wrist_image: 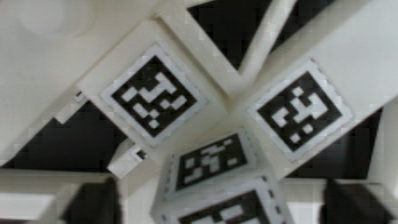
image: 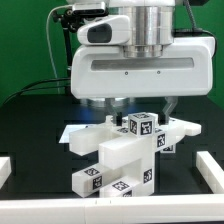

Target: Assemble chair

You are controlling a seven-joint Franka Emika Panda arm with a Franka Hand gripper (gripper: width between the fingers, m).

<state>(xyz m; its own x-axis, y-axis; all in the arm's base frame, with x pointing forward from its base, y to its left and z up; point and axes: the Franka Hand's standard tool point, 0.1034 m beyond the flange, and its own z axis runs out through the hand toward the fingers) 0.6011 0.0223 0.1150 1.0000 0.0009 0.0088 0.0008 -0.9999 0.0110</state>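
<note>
The white chair parts stand stacked at the table's middle, carrying several black-and-white tags. A tagged block sits at the top of the stack, on a flat white piece. My gripper hangs right above the stack, its fingers low at the top pieces. In the wrist view the tagged white pieces fill the picture. A tagged post lies between my dark fingertips, with room on each side. The jaws stand wide apart. The contact itself is blurred.
The table is black. Low white rails stand at the exterior view's left and right. A white strip runs along the front edge. A green backdrop and cables are behind the arm.
</note>
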